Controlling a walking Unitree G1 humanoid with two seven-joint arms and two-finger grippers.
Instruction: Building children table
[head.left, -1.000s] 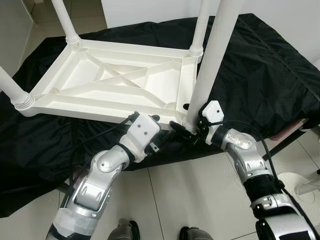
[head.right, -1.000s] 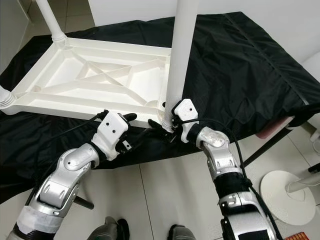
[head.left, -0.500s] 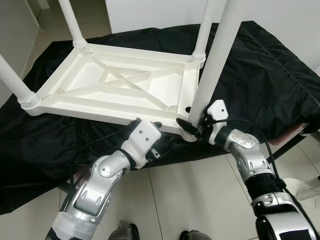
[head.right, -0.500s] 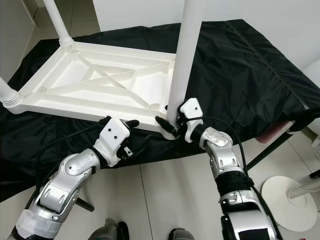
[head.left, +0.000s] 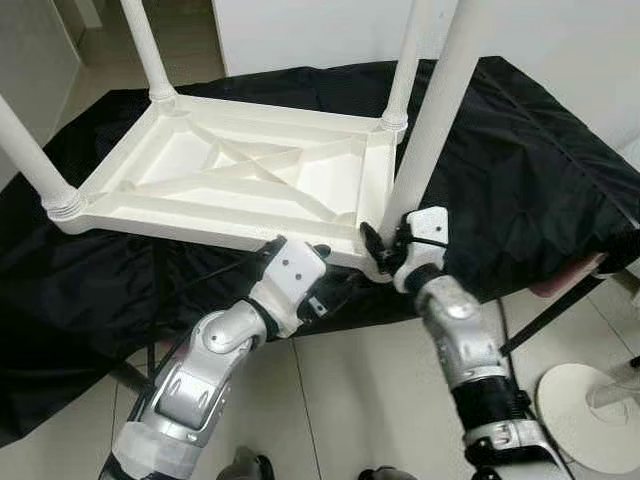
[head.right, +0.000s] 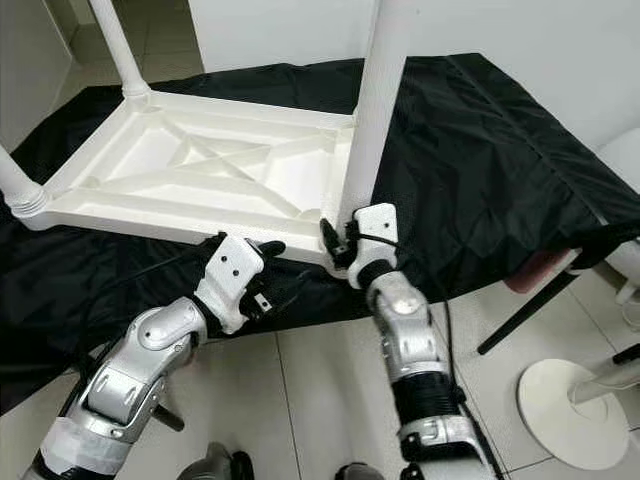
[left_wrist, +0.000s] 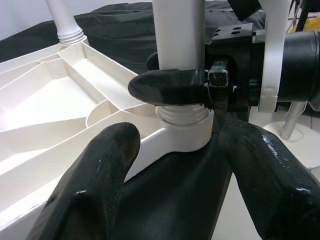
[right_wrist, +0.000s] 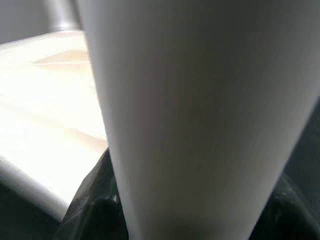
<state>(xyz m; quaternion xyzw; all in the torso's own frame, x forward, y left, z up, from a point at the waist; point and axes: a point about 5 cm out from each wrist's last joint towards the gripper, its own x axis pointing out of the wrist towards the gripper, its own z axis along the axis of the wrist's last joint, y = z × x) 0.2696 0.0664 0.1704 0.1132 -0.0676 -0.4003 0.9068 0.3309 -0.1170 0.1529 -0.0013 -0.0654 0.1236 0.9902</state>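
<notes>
Around the near-right leg (head.left: 430, 120) of the upturned white table (head.left: 250, 175), the base is crowded: the right gripper (head.left: 378, 243) clamps it just above the threaded collar, and the left gripper (left_wrist: 175, 165), fingers spread, sits below that corner against the black cloth (head.left: 540, 170). Inside the tabletop, cross ribs (head.left: 255, 170) break the recess; three other legs stand at the corners. Cloth right of that leg lies open.

R gripper (head.left: 378, 247) w/ leg (head.left: 430, 120), now swung round it.
</notes>
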